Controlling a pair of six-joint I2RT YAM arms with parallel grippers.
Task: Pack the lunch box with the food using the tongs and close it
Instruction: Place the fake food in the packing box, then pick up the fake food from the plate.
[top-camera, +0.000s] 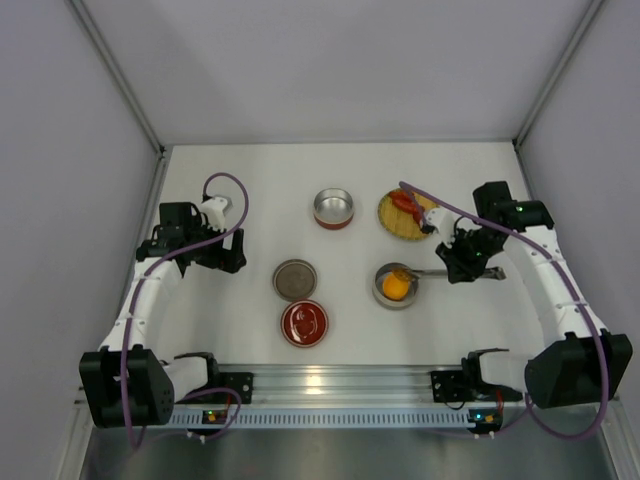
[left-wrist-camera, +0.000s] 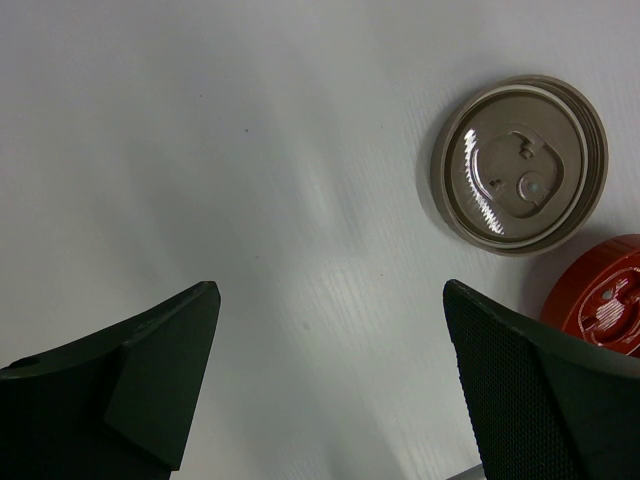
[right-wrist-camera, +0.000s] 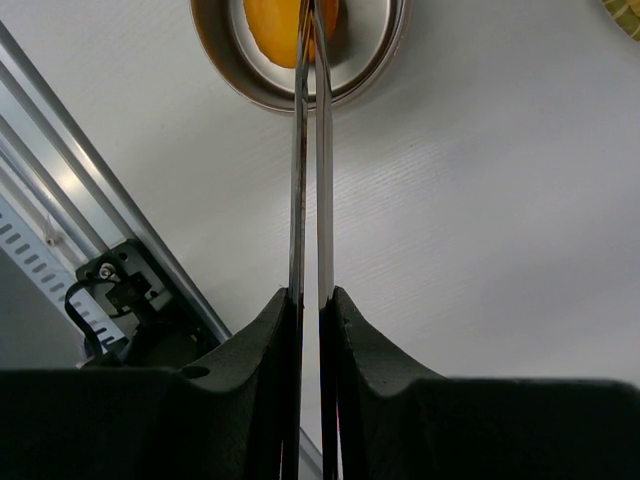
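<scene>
My right gripper (top-camera: 458, 264) (right-wrist-camera: 310, 298) is shut on the slim silver tongs (top-camera: 428, 271) (right-wrist-camera: 310, 150), squeezing their two arms almost together. The tong tips reach into a metal bowl (top-camera: 381, 293) (right-wrist-camera: 228, 72) over the round orange-yellow food piece (top-camera: 397, 287) (right-wrist-camera: 270, 25). I cannot tell whether they touch it. Small red food pieces (top-camera: 403, 203) lie on a yellow plate (top-camera: 392, 224) behind that bowl. My left gripper (top-camera: 228, 257) (left-wrist-camera: 330, 295) hangs open over bare table at the left, holding nothing.
A second metal bowl with a red base (top-camera: 333, 208) stands at the back centre. A tan lid (top-camera: 294, 279) (left-wrist-camera: 520, 165) and a red lid (top-camera: 303, 323) (left-wrist-camera: 603, 295) lie between the arms. The aluminium base rail (top-camera: 330, 385) (right-wrist-camera: 110, 210) runs along the near edge.
</scene>
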